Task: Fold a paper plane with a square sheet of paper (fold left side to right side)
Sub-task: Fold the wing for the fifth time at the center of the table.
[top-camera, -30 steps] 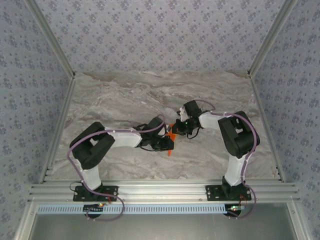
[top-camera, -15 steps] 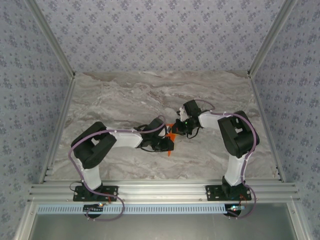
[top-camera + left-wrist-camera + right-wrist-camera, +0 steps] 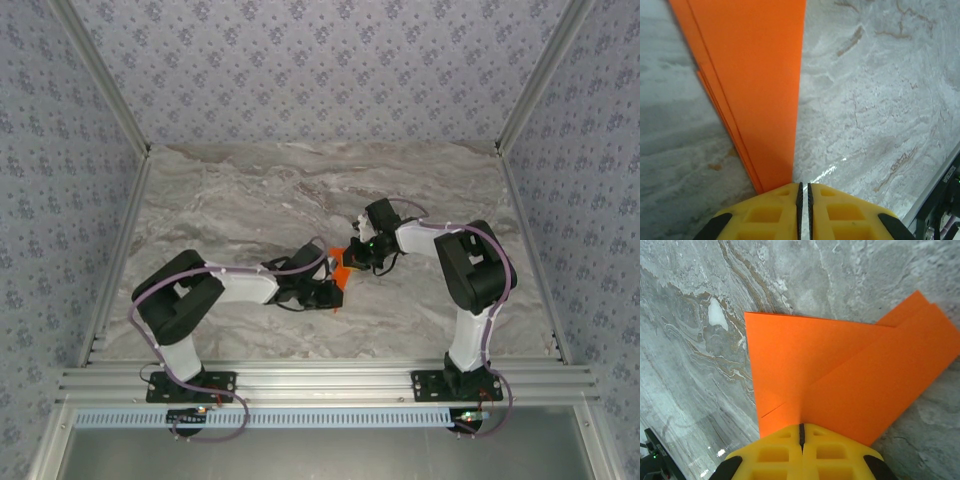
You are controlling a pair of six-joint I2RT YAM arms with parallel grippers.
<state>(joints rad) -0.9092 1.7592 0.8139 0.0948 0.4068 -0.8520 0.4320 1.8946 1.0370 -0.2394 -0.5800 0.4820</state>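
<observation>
Orange paper plane, long axis near-far

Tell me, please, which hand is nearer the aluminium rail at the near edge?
Left. The left hand is at the orange paper closer to the rail; the right hand grips it farther back.

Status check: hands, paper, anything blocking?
Left hand slightly open at orange paper, at a narrow end. Right hand shut on it, at layered folds. Paper partly folded, over marble table. No obstruction seen.
</observation>
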